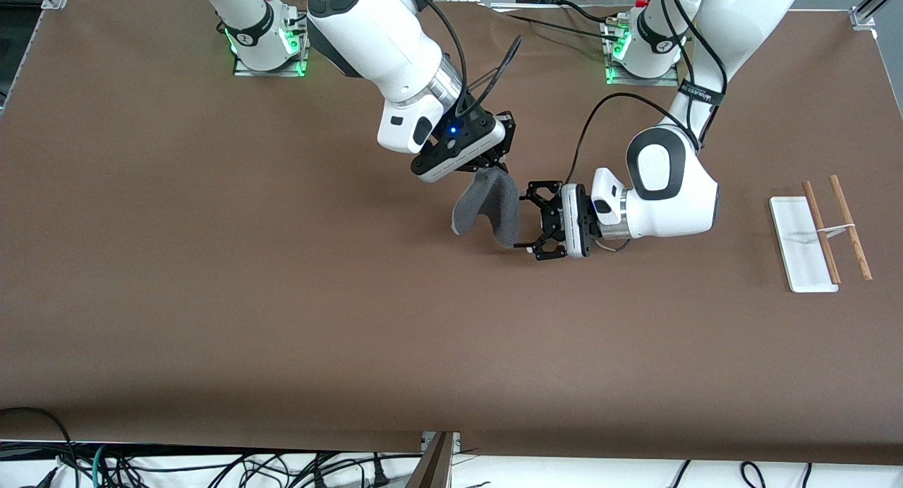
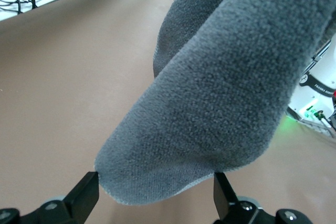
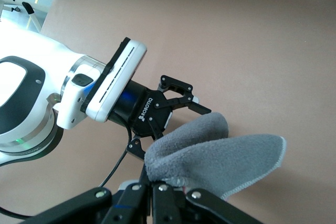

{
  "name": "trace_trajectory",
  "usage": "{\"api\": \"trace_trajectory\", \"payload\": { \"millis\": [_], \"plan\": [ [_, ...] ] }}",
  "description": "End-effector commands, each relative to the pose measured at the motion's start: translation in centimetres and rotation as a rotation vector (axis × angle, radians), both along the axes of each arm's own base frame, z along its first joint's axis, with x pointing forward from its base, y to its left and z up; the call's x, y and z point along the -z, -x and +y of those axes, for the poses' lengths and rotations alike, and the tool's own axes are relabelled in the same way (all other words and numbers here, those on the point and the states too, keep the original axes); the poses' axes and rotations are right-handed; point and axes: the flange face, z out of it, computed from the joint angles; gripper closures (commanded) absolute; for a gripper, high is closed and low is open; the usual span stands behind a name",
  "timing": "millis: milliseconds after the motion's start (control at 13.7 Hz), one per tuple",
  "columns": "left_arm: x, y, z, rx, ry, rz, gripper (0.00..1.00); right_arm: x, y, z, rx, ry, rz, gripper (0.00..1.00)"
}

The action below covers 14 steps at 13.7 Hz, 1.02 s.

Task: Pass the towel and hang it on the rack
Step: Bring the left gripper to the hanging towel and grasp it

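Observation:
The towel (image 1: 488,206) is a dark grey cloth hanging folded over the middle of the table. My right gripper (image 1: 494,165) is shut on its top edge and holds it up; the right wrist view shows the cloth (image 3: 220,153) pinched at the fingertips. My left gripper (image 1: 528,221) is open and lies sideways, its fingers on either side of the towel's lower corner (image 2: 173,166) without closing on it. The rack (image 1: 822,230) lies at the left arm's end of the table: a white base with two wooden rods.
The brown table (image 1: 211,276) is bare around the towel. Cables hang from both arms. The table's front edge has a gap and loose cables (image 1: 211,467) below it.

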Motion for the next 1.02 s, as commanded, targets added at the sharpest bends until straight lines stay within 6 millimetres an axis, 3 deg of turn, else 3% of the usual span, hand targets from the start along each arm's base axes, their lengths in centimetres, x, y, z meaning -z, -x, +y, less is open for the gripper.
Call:
{"api": "trace_trajectory", "payload": {
  "millis": [0, 146, 438, 585, 658, 804, 877, 950],
  "plan": [
    [-0.5, -0.5, 0.1, -0.006, 0.041, -0.063, 0.04, -0.5, -0.4, 0.2, 0.015, -0.017, 0.000, 1.00],
    [0.4, -0.5, -0.1, -0.019, 0.091, -0.084, 0.04, -0.6, -0.4, 0.2, 0.015, -0.019, -0.001, 1.00],
    [0.5, -0.2, -0.7, -0.008, 0.148, -0.120, 0.06, -0.5, -0.4, 0.1, 0.016, -0.017, 0.000, 1.00],
    [0.4, 0.3, -1.2, 0.031, 0.173, -0.125, 0.28, -0.5, -0.4, 0.1, 0.016, -0.017, 0.000, 1.00],
    [0.5, 0.5, -1.4, 0.040, 0.186, -0.128, 0.32, -0.6, -0.4, 0.1, 0.016, -0.018, -0.001, 1.00],
    [0.4, 0.8, -1.8, 0.063, 0.221, -0.139, 0.54, -0.5, -0.4, 0.1, 0.016, -0.017, 0.000, 1.00],
    [0.4, 0.8, -1.8, 0.069, 0.223, -0.151, 0.75, -0.5, -0.4, 0.1, 0.016, -0.017, 0.000, 1.00],
    [0.4, 0.8, -1.7, 0.070, 0.223, -0.158, 0.89, -0.5, -0.5, 0.0, 0.018, -0.017, 0.000, 1.00]
  ]
}}
